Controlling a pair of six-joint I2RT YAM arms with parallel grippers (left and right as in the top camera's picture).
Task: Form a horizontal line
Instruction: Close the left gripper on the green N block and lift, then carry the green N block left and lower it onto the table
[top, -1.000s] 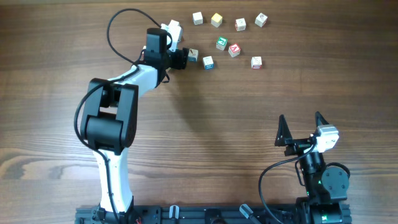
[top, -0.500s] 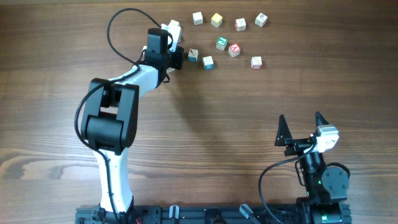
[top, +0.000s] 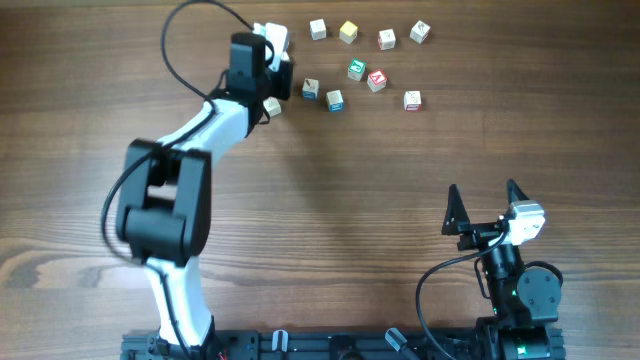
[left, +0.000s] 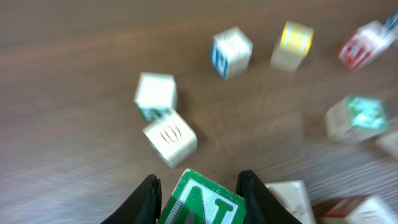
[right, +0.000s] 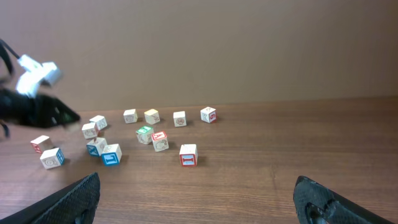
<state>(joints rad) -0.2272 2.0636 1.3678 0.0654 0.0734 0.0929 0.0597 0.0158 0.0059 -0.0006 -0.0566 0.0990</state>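
1. From above, the left gripper (top: 281, 82) is reaching toward the far edge of the bench (top: 350, 210), beside a scatter of loose letter cubes (top: 377, 80). No horizontal line is lying there yet. The right gripper (top: 482, 195) is waiting near the near right corner, jaws spread wide.
2. Through the left wrist camera, the left gripper (left: 199, 186) is pinching the green N cube (left: 200, 204) between its fingers (left: 148, 198), with a blurred cream cube (left: 170, 137) just ahead. This looks like the opening step: carrying the row's first cube.
3. From the right wrist, the right gripper (right: 197, 180) is gaping empty, facing the scatter. The next move seems to call for setting the N on bare wood, leaving room alongside for three more.
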